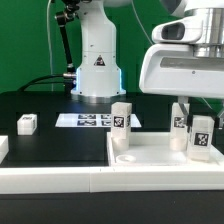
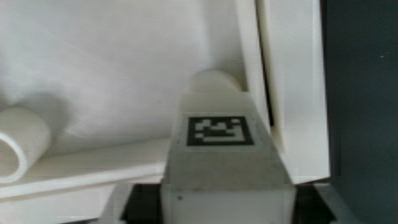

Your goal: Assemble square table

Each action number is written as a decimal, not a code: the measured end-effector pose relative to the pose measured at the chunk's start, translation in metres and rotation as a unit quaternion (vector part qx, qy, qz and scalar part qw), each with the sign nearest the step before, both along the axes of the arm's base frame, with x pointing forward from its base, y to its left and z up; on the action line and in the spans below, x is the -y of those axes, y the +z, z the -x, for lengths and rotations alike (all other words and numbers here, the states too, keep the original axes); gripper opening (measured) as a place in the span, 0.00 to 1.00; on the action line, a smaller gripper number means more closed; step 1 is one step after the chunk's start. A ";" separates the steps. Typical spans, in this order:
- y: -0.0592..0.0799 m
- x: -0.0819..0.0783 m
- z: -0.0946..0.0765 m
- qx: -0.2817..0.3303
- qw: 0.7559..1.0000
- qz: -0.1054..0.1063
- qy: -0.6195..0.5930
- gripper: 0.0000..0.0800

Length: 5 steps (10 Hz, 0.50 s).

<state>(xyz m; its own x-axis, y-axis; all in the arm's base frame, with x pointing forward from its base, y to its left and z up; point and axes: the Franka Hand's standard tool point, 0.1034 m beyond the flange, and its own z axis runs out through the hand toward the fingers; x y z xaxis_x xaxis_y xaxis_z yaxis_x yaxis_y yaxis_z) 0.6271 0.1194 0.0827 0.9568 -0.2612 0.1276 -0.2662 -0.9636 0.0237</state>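
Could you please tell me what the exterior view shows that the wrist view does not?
Only the exterior view shows the marker board, a loose leg on the black table, a second leg standing on the tabletop, and the arm's base. Both views show a rounded white part on the tabletop, unidentifiable. Both show the tabletop's raised rim and, apparently, the same tagged leg at the jaws.

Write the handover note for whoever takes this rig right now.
Gripper: closed on an upright tagged leg at the tabletop, beside its rim.
Exterior view: centre leg, far leg and near leg stand on the tabletop, the last two under the gripper.
Loose leg sits on the black table, exterior view's left.
Done: cannot tell whether any leg is seated.
Left: seat the held leg, fetch the loose leg.
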 end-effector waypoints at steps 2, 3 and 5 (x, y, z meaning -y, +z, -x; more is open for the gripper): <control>0.000 0.000 0.000 0.004 0.997 -0.008 -0.070 0.36; 0.000 0.000 0.000 0.005 0.995 -0.012 -0.097 0.36; -0.001 0.000 0.001 0.015 0.974 -0.029 -0.223 0.36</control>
